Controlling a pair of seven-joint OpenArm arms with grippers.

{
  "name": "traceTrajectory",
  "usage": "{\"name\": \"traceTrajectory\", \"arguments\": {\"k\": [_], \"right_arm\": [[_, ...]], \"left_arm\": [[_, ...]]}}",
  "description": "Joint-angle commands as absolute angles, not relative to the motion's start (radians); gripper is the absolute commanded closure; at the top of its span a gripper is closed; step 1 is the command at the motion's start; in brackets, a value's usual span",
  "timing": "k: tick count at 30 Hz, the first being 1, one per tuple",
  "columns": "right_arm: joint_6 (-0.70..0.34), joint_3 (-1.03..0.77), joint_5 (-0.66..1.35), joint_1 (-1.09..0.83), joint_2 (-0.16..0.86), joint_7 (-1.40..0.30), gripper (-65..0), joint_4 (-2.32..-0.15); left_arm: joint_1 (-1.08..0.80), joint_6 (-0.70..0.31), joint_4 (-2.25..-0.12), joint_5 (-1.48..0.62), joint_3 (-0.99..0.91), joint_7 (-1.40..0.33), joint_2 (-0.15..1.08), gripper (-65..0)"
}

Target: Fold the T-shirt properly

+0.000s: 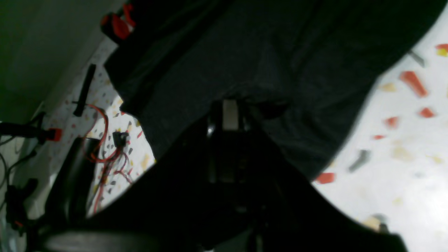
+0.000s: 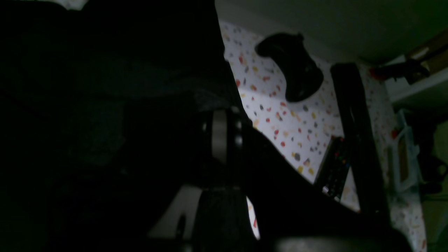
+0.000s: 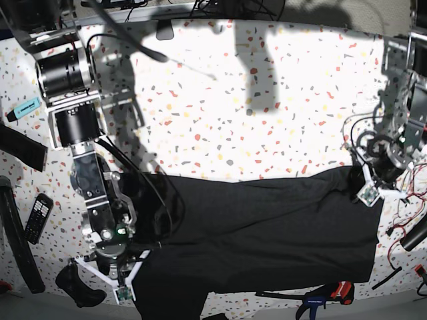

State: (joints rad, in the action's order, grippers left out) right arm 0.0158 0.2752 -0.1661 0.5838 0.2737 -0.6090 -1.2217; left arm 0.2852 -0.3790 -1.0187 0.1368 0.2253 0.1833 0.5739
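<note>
Cloth first: we record the T-shirt [image 3: 260,220] spread dark across the speckled table [image 3: 267,93], its lower left edge cut off by the frame. At base-view left, our right gripper [image 3: 119,263] is clenched on the shirt's corner, fingertips lost in shadow. At right, the left gripper [image 3: 365,183] is clamped on the opposite corner.

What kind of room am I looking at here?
Probably a robotics lab or workshop: two robot arms work a dark T-shirt on a speckled table, with loose red wires and a remote control lying about.
</note>
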Motion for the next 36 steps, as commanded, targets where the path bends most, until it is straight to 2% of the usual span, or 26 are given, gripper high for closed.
{"name": "traceTrajectory", "arguments": {"k": [1, 9, 19, 28, 36], "right_arm": [[0.031, 0.268, -0.179, 0.623, 0.280, -0.582, 0.0, -1.230], [0.031, 0.268, -0.180, 0.623, 0.280, -0.533, 0.0, -1.141], [0.031, 0.268, -0.181, 0.634, 0.280, -0.515, 0.0, -1.128], [0.031, 0.268, -0.180, 0.634, 0.280, -0.485, 0.0, -1.127], [0.031, 0.268, -0.180, 0.634, 0.280, -0.477, 0.0, -1.127]], "left_arm": [[0.332, -0.358, -0.996, 0.131, 0.229, 0.199, 0.593, 0.0], [0.474, -0.333, -0.757, 0.131, 0.246, 0.265, 0.593, 0.0], [0.505, -0.323, -0.702, 0.132, 0.246, 0.293, 0.508, 0.0], [0.525, -0.245, -0.698, 0.220, 0.246, 0.278, 0.441, 0.0], [0.584, -0.104, -0.598, 0.172, 0.246, 0.214, 0.440, 0.0]]}}
